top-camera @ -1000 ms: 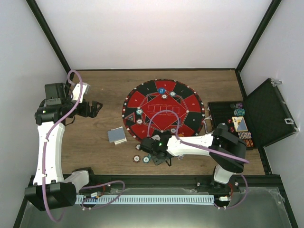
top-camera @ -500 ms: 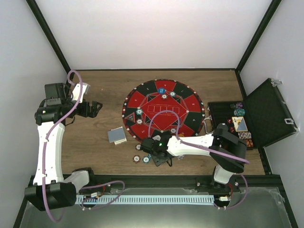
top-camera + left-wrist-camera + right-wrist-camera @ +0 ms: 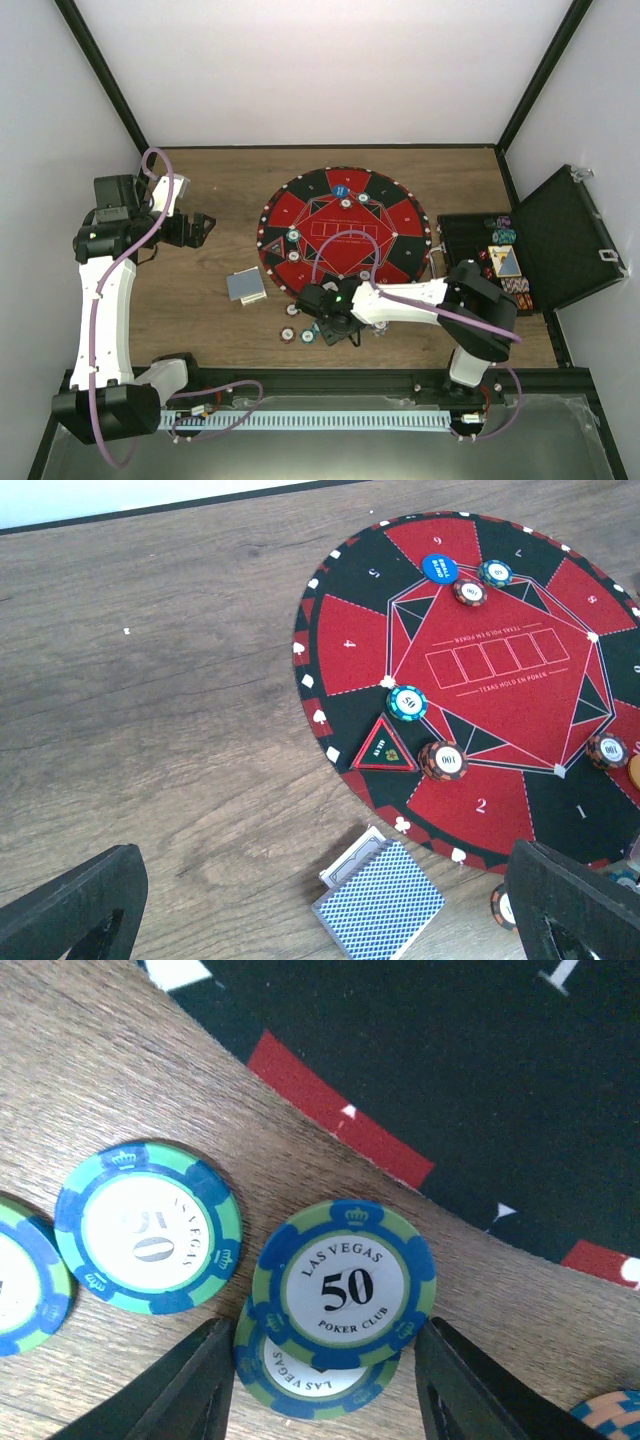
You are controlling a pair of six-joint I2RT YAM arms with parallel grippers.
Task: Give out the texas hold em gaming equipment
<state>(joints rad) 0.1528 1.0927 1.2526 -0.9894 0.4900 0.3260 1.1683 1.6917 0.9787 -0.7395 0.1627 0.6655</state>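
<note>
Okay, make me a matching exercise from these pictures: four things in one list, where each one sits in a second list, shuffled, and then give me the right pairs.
Things
1. card deck
2. blue button disc
3. stacked pair of 50 chips
4. black case

Places
A. lid open, right of the mat
B. on the tabletop, between the fingers of the right gripper
C. on the far part of the mat
D. on the tabletop just left of the mat

Pairs: 1-D, 2-C, 3-B, 4-A
</note>
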